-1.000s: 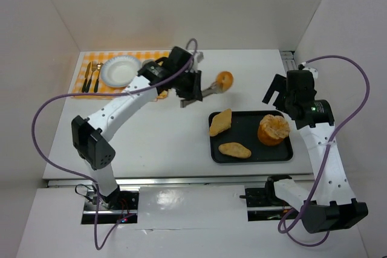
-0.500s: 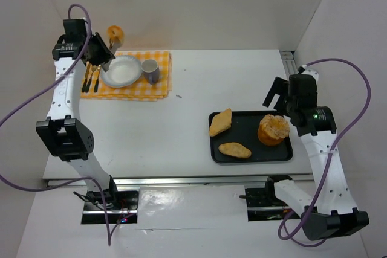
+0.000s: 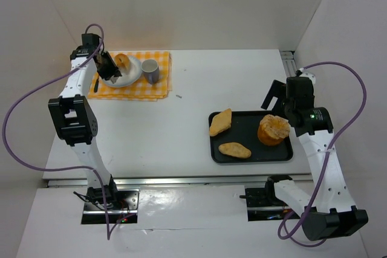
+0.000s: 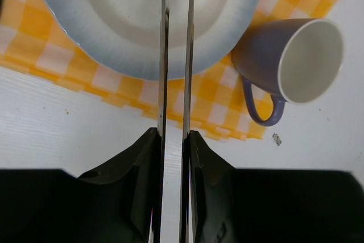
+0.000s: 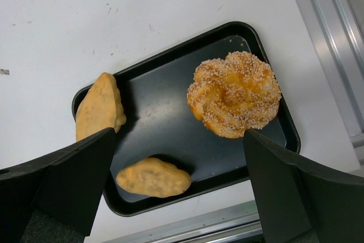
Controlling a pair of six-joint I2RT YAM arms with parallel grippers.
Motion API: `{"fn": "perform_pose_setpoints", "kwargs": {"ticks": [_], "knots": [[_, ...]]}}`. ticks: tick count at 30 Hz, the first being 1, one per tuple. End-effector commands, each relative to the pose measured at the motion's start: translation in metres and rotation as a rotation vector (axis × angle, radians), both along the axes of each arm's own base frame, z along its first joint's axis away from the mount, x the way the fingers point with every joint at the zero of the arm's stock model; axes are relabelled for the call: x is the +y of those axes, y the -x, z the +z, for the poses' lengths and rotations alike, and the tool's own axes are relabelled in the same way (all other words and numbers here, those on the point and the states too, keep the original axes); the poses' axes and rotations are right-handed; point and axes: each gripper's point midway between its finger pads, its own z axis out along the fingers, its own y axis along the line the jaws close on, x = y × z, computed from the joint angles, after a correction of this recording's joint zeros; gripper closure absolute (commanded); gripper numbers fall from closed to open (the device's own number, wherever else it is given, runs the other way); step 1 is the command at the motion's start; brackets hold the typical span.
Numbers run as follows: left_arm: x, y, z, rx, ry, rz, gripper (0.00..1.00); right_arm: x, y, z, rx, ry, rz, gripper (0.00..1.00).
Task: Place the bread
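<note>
The round golden bread roll (image 3: 123, 60) is hanging over the white, grey-rimmed plate (image 4: 96, 44), pinched at the very tips of the long metal fingers of the left gripper (image 3: 115, 64), which are standing narrow. If it is let go while not yet resting on the plate, it is likely to go rolling onto the yellow checked cloth (image 4: 34, 32) or bumping the purple mug (image 4: 296, 61) just beside the plate. The left arm is reaching nearly straight ahead with the wrist angling down over the plate, while the right gripper (image 5: 180, 134) is hovering, jaws spread wide and empty, above the black rectangular tray (image 5: 159, 118).
</note>
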Motion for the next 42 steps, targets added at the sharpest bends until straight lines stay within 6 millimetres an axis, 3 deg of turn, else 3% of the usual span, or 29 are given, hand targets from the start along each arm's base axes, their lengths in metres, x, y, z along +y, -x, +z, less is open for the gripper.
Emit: {"fn": "perform_pose_setpoints", "kwargs": {"ticks": [1, 4, 6, 10, 14, 15, 20, 21, 23, 26, 28, 29, 30, 32, 33, 35, 36, 39, 42], "knots": [[0.011, -0.005, 0.003, -0.043, -0.024, 0.026, 0.81, -0.006, -0.003, 0.003, -0.026, 0.013, -0.030, 0.00], [0.010, -0.002, -0.007, -0.013, -0.019, 0.026, 0.75, -0.005, -0.003, 0.003, -0.028, 0.006, -0.035, 0.00], [0.010, -0.002, -0.007, -0.013, -0.025, 0.017, 0.60, -0.005, -0.005, 0.004, -0.037, 0.005, -0.035, 0.00], [0.011, 0.001, -0.007, -0.003, -0.037, 0.000, 0.48, -0.005, -0.007, 0.006, -0.037, 0.005, -0.035, 0.00], [0.011, 0.005, 0.021, -0.055, -0.051, -0.006, 0.35, -0.005, -0.005, 0.004, -0.028, 0.006, -0.035, 0.00], [0.010, 0.007, 0.019, -0.043, -0.056, -0.015, 0.35, -0.005, -0.005, 0.004, -0.028, 0.006, -0.035, 0.00], [0.015, 0.016, 0.061, -0.115, -0.094, 0.008, 0.34, -0.005, -0.005, 0.004, -0.028, 0.006, -0.035, 0.00], [0.014, 0.022, 0.081, -0.159, -0.109, 0.002, 0.34, -0.005, -0.006, 0.008, -0.037, 0.005, -0.035, 0.00], [0.004, 0.030, 0.100, -0.198, -0.132, -0.027, 0.35, -0.005, -0.006, 0.008, -0.037, 0.005, -0.035, 0.00], [-0.022, 0.052, 0.137, -0.281, -0.190, -0.083, 0.38, -0.005, -0.007, 0.012, -0.047, 0.004, -0.035, 0.00], [-0.057, 0.065, 0.146, -0.311, -0.200, -0.180, 0.38, -0.005, -0.009, 0.014, -0.049, 0.004, -0.035, 0.00], [-0.069, 0.077, 0.161, -0.352, -0.206, -0.213, 0.40, -0.005, -0.009, 0.014, -0.049, 0.004, -0.035, 0.00], [-0.102, 0.086, 0.166, -0.374, -0.169, -0.305, 0.40, -0.005, -0.009, 0.014, -0.049, 0.004, -0.035, 0.00], [-0.135, 0.101, 0.167, -0.394, -0.141, -0.403, 0.40, -0.007, -0.010, 0.016, -0.059, 0.010, -0.044, 0.00], [-0.171, 0.120, 0.172, -0.415, -0.099, -0.511, 0.41, -0.007, -0.010, 0.016, -0.059, 0.010, -0.044, 0.00], [-0.206, 0.139, 0.164, -0.401, -0.068, -0.616, 0.41, -0.002, -0.015, 0.029, -0.084, 0.002, -0.018, 0.00], [-0.239, 0.156, 0.161, -0.394, -0.043, -0.701, 0.41, 0.000, -0.016, 0.031, -0.079, -0.006, -0.007, 0.00], [-0.287, 0.191, 0.145, -0.362, -0.015, -0.837, 0.41, 0.002, -0.019, 0.046, -0.107, -0.006, 0.009, 0.00], [-0.313, 0.207, 0.121, -0.329, -0.006, -0.862, 0.43, 0.002, -0.018, 0.058, -0.130, -0.007, 0.009, 0.00]]}}
